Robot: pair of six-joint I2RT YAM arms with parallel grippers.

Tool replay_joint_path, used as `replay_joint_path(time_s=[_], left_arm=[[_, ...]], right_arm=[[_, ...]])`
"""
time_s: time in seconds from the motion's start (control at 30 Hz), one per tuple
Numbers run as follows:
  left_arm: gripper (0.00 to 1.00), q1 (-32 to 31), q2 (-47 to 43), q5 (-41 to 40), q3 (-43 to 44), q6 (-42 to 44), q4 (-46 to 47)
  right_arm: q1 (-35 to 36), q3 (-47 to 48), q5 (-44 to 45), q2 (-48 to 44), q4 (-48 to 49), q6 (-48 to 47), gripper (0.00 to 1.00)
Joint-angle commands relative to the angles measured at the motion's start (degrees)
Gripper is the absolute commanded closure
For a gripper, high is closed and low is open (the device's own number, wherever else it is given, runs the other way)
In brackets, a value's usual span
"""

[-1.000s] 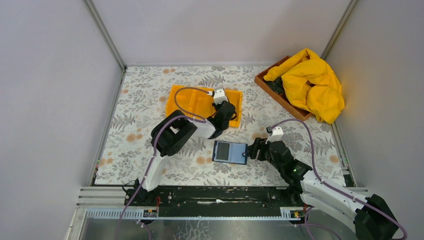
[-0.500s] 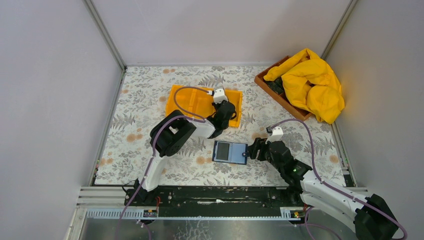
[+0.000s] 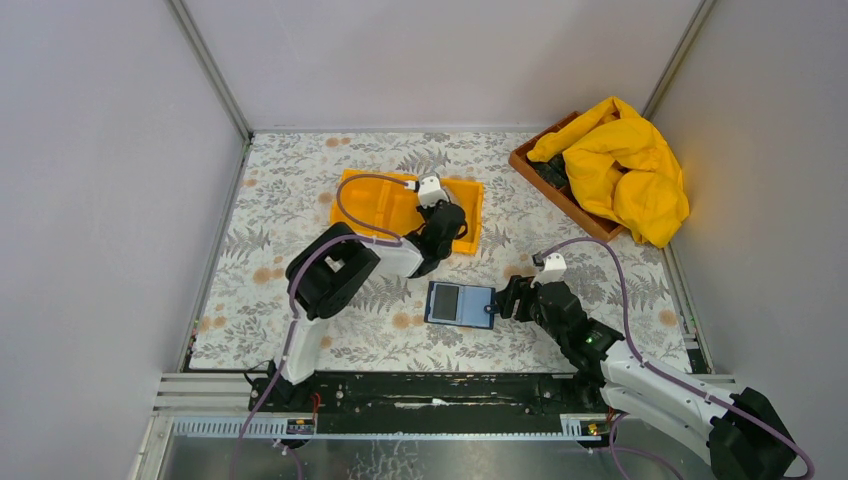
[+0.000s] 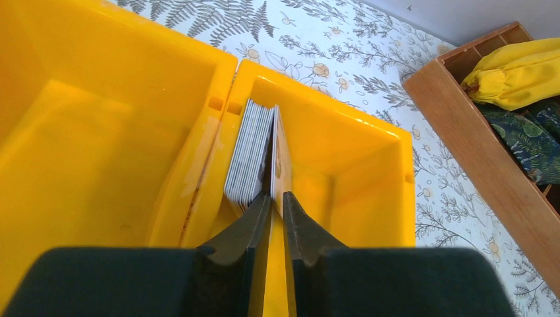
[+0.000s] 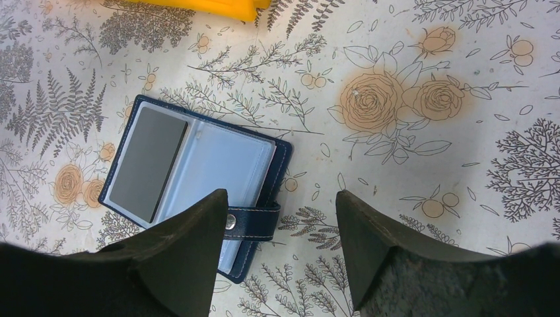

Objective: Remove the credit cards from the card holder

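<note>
The card holder [image 3: 459,303] lies open on the table; the right wrist view shows it dark blue [image 5: 280,155], with a grey card [image 5: 148,162] in its left pocket and a snap strap [image 5: 257,221]. My right gripper [image 5: 280,198] is open, low over the holder's strap side, its left finger over the holder. My left gripper [image 4: 277,196] is inside the right compartment of the orange tray [image 4: 99,165]. Its jaws stand a narrow slit apart on a tan-orange card [image 4: 282,152]. That card stands on edge against a stack of grey cards [image 4: 247,158].
A wooden box [image 3: 545,180] with a yellow cloth [image 3: 620,165] over it stands at the back right; it also shows in the left wrist view [image 4: 462,132]. Walls close in the floral table on three sides.
My left gripper has shifted slightly left and back over the tray. The right arm and the card holder have not moved.
</note>
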Motion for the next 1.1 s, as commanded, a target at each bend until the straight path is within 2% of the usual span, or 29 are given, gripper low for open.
replay_joint_path(time_s=[0.0,0.47,0.67,0.73,0.8,0.87,0.97,1.07], left_arm=[[0.81,-0.64,-2.75,-3.44,-2.59,-1.64,-2.25],[0.81,-4.79,-11.00,-11.58,-9.25,-1.95,-3.00],[0.81,-7.20,-17.63,-10.29,-12.75,0.78,-1.18],[0.79,-7.40,-20.31,-8.48,-13.07,-1.28,-4.08],[0.70,-7.40,-23.13,-6.26,-12.85,-3.98,-9.51],[0.51,-7.28,-25.88,-4.10,-12.46,-4.65,-16.08],[0.32,-6.81,-29.56,2.09,-12.09,-1.68,-22.70],[0.20,-6.48,-32.73,9.65,-12.20,1.25,-28.27]], right_arm=[[-0.35,0.96,1.13,-0.10,2.73,-0.17,0.32],[-0.35,0.95,1.60,-0.67,2.29,-0.33,0.32],[-0.35,1.01,2.13,-1.68,1.72,-0.36,0.32],[-0.36,0.75,2.05,-2.99,1.51,-0.35,0.32],[-0.34,0.67,1.54,-4.11,1.29,-0.42,0.32],[-0.39,0.69,0.07,-4.71,1.28,-0.56,0.33],[-0.35,0.90,-4.65,-4.98,2.78,-1.41,0.52],[-0.34,2.39,-10.31,-3.10,4.40,-3.45,0.60]])
